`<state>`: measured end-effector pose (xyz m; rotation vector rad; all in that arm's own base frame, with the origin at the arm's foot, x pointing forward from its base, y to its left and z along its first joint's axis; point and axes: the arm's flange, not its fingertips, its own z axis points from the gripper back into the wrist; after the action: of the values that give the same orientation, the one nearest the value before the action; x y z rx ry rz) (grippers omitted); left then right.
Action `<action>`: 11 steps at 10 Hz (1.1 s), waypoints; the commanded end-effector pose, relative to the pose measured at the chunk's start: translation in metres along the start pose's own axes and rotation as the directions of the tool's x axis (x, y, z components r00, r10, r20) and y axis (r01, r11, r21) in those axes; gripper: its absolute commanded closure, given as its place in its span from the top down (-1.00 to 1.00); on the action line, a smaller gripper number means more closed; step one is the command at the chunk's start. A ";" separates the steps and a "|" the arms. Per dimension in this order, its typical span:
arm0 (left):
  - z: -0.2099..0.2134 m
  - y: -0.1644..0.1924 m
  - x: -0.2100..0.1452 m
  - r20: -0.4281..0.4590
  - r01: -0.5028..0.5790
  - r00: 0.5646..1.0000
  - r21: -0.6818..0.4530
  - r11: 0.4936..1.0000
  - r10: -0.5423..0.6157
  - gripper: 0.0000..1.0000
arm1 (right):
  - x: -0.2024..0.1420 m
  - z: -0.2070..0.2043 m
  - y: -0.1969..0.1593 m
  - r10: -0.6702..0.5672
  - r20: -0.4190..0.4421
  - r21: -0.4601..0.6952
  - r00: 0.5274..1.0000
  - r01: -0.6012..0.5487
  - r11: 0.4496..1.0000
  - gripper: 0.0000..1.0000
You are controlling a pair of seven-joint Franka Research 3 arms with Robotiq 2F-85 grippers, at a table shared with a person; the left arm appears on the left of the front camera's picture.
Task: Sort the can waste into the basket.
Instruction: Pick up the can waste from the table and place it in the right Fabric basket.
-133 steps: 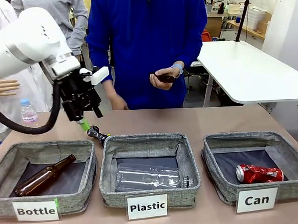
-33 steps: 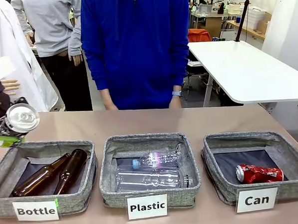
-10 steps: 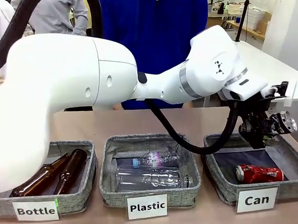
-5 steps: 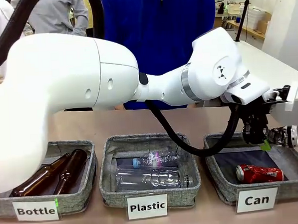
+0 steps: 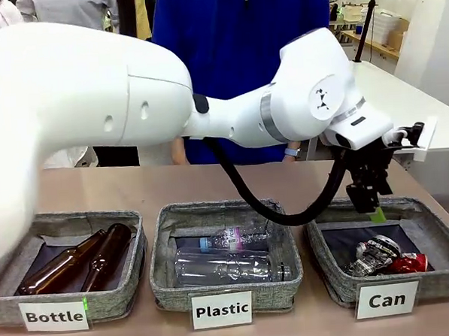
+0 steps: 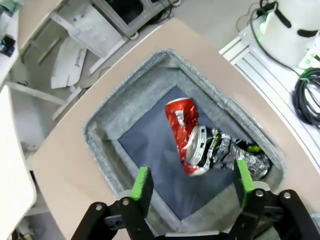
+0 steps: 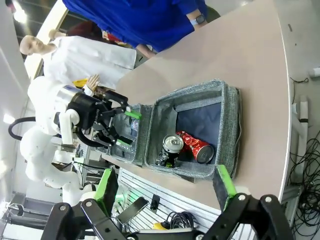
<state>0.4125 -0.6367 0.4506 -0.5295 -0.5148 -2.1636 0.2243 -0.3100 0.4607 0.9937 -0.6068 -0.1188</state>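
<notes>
Lying in grey felt basket (image 5: 332, 279), crumpled silver can (image 5: 372, 254), shiny red can (image 5: 409, 263)

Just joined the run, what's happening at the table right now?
Waste sorting. The left gripper hangs open over the "Can" basket, nothing between its fingers. A crushed dark and silver can lies in that basket against the red can. The right gripper is open too, holding nothing. Brown glass bottles and clear plastic bottles sit in their own baskets. A person in blue stands across the table.

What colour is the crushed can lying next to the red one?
Dark and silver can, with a bit of green; the left wrist view shows it best.
</notes>
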 end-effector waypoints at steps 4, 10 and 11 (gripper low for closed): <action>0.135 -0.097 -0.053 0.012 -0.227 0.974 0.011 0.974 0.226 1.00 | 0.015 -0.036 0.017 0.077 -0.073 0.065 0.994 -0.072 0.995 1.00; 0.319 -0.274 -0.221 0.179 -0.802 0.591 0.236 0.549 0.786 1.00 | 0.048 -0.237 0.064 0.204 -0.218 0.249 0.954 -0.148 0.957 1.00; 0.339 -0.298 -0.259 0.224 -0.884 0.461 0.201 0.422 0.859 1.00 | 0.045 -0.269 0.071 0.166 -0.192 0.258 0.967 -0.114 0.959 1.00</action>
<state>0.3837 -0.1430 0.5433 -0.5288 -0.4683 -1.1374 0.3820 -0.1001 0.4360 1.1724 -0.4618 0.2302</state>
